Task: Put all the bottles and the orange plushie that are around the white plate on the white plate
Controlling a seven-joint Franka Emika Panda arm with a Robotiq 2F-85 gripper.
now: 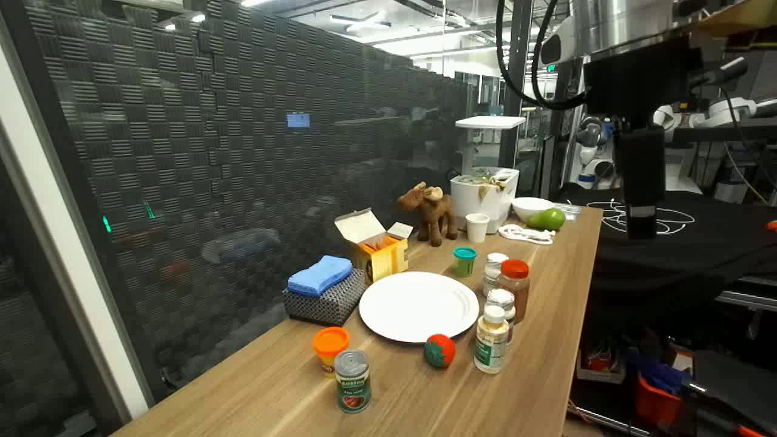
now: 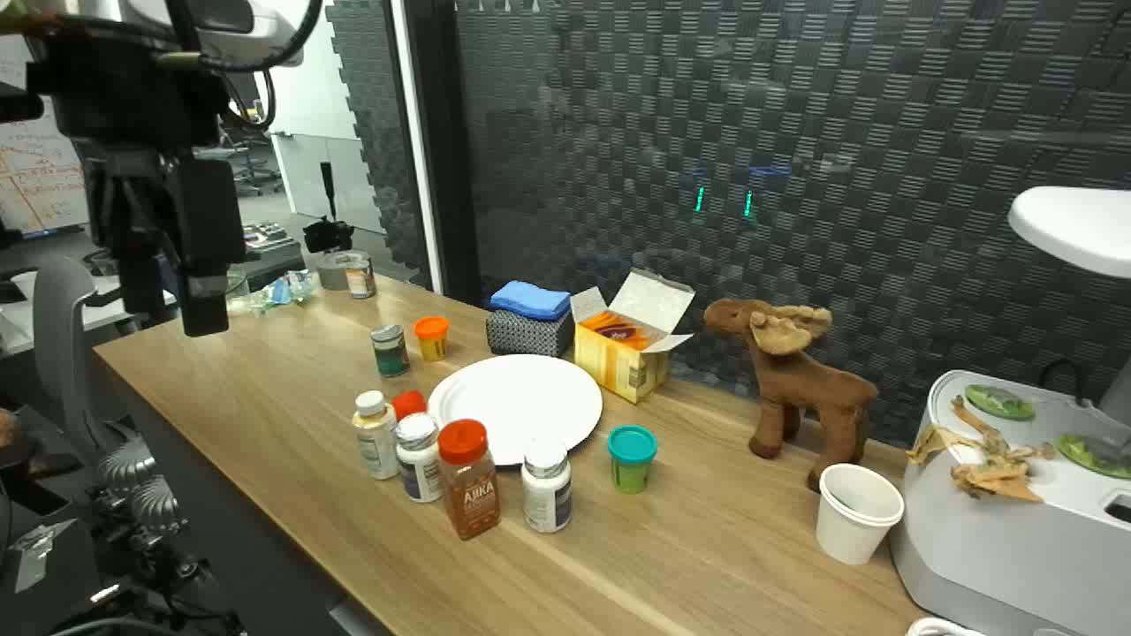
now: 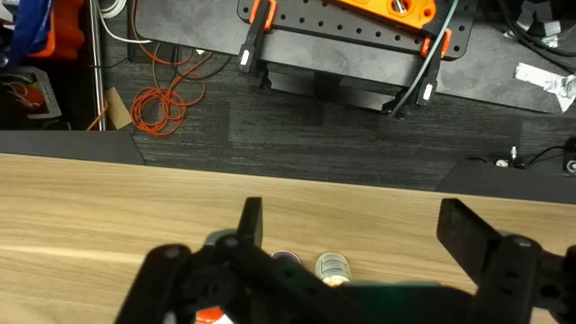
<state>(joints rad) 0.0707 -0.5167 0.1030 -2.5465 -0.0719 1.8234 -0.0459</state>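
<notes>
The white plate [image 1: 419,306] lies bare on the table. Beside it stand a white-capped, green-labelled bottle [image 1: 490,349], a red-capped brownish jar [image 1: 515,288] and two white bottles; those two show better in an exterior view, one near the jar's left [image 2: 420,464] and one at its right [image 2: 547,495]. No orange plushie shows clearly; a red round thing with a green patch [image 1: 439,351] lies at the plate's edge. My gripper [image 2: 174,318] is open and empty, high above the table's edge. In the wrist view its fingers [image 3: 351,213] are wide apart, with a pale bottle [image 3: 332,265] below.
A green-labelled can [image 1: 352,388], an orange-lidded tub [image 1: 331,347] and a teal-lidded tub [image 1: 464,264] stand around the plate. Behind it are a yellow box [image 2: 618,362], a patterned box with blue cloth [image 2: 530,334] and a brown plush moose [image 2: 800,380].
</notes>
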